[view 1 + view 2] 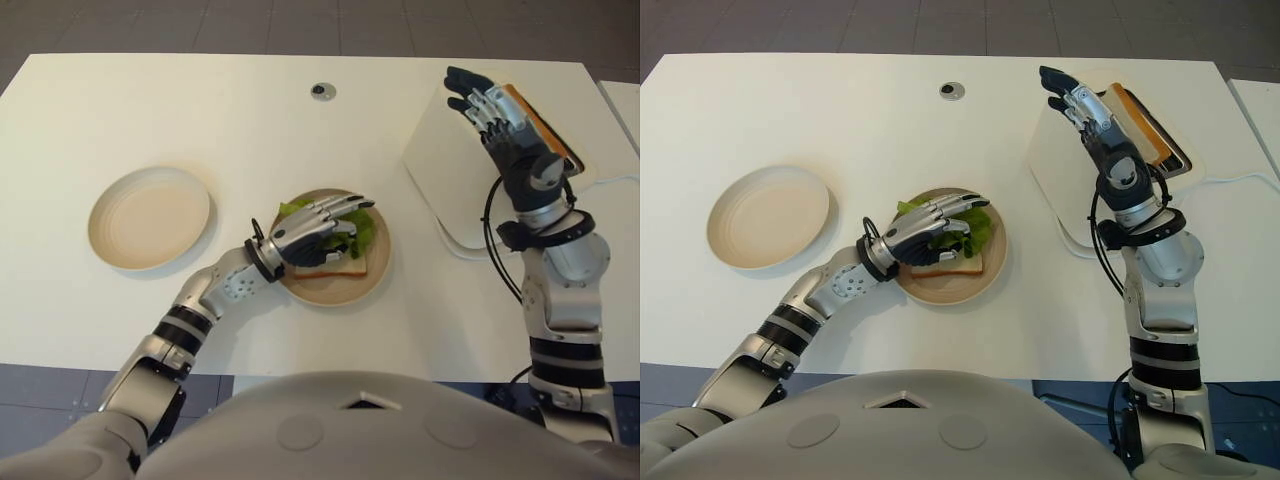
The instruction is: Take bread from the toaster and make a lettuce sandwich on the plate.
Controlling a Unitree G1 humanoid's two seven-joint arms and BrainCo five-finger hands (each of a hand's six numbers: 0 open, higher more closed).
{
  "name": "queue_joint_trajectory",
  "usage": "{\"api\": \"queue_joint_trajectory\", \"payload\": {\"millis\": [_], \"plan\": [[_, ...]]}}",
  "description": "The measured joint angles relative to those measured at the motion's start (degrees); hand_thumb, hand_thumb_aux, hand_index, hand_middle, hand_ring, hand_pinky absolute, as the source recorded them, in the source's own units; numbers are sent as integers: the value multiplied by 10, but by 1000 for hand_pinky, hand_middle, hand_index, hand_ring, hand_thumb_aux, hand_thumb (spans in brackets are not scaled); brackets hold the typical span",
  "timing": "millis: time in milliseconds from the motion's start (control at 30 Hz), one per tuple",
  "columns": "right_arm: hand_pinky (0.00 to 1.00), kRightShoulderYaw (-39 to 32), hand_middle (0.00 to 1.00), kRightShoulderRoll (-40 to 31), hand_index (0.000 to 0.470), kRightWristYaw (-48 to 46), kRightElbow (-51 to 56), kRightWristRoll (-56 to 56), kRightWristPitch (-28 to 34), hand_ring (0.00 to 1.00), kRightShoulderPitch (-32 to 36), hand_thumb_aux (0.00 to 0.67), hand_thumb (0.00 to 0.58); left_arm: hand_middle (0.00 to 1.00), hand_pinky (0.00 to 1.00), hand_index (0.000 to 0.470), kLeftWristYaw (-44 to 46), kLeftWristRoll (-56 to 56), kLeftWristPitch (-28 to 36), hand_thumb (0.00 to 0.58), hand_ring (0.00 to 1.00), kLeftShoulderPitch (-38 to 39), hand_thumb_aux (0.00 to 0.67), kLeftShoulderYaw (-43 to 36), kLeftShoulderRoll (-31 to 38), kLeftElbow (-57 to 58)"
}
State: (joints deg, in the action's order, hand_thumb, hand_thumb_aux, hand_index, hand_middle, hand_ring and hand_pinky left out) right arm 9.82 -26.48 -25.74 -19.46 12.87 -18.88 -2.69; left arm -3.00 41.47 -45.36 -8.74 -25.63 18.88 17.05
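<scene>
The right hand [495,112] stood spread wide and empty over the toaster [440,165], which sat at two o'clock from the plate [340,296]. It was just beside the toasted slice [1140,122] standing up out of the slot. The step in hand looked to be pulling that slice. To do it well, the hand would need to close on the slice's flat faces near the top edge and draw it straight up along the slot, without levering against the housing.

On the plate a bread slice [335,268] lay with lettuce [364,234] on it. The left hand [312,230] lay over the leaves, and whether it gripped them or only rested there could not be told. It would stand in the way of the second slice until it moved clear.

An empty dish [150,217] sat at nine o'clock, and a small round hole [323,91] in the surface [200,110] at twelve.
</scene>
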Motion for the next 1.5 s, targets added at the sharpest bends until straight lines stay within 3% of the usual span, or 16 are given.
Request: {"api": "queue_joint_trajectory", "payload": {"millis": [33,67,100,267,400,533,733,767,800,833,967,1033,1067,1367,1500], "plan": [[0,10,0,-5,0,4,-2,-18,-5,0,-2,0,0,0,0,470,-1,0,0,580,0,0,670,-3,0,0],[0,31,0,-17,0,17,-3,-50,-9,0,-4,0,0,0,0,234,-1,0,-1,434,0,0,334,-7,1,0],[0,50,0,-26,0,29,0,-71,-12,0,-2,0,0,0,0,0,-1,0,-3,0,0,0,0,-8,4,-1],[0,130,0,-55,0,70,8,-115,-4,0,10,0,0,0,0,0,13,-28,-5,0,0,4,0,6,31,-22],[0,181,0,-103,0,157,54,-271,-6,0,29,0,0,0,0,0,26,-58,-6,0,0,0,0,24,49,-27],[0,150,0,-160,0,185,148,-405,-4,0,5,0,0,0,0,0,27,-67,-6,0,0,-10,0,32,47,-27],[0,82,0,-203,0,150,204,-435,-11,0,-20,0,0,0,0,0,23,-72,-6,0,0,-14,0,36,37,-29],[0,78,0,-210,179,144,205,-425,-12,0,-23,255,357,0,0,0,22,-73,-6,0,0,-15,0,36,36,-28],[0,76,0,-216,444,142,204,-421,-14,0,-26,633,578,0,0,0,21,-72,-6,0,0,-16,0,36,36,-26],[0,76,0,-219,470,141,203,-409,-18,0,-27,670,580,0,0,0,19,-71,-6,0,0,-17,0,36,36,-26],[20,88,20,-213,470,155,187,-358,-41,20,-23,670,580,0,0,0,13,-68,-6,0,0,-18,0,36,35,-22],[227,96,227,-201,470,169,176,-340,-57,227,-14,670,580,0,0,0,9,-68,-6,0,0,-19,0,37,34,-20],[1000,105,1000,-196,470,181,175,-335,-57,1000,-7,670,580,0,0,0,7,-68,-6,0,0,-20,0,39,33,-19],[1000,137,1000,-154,470,268,164,-325,-56,1000,62,670,580,0,0,0,-32,-51,-5,0,0,-25,0,52,29,-14],[1000,133,1000,-124,470,244,114,-216,-55,1000,73,670,580,0,0,0,-41,-86,-17,0,0,-25,0,73,27,-16]]}}
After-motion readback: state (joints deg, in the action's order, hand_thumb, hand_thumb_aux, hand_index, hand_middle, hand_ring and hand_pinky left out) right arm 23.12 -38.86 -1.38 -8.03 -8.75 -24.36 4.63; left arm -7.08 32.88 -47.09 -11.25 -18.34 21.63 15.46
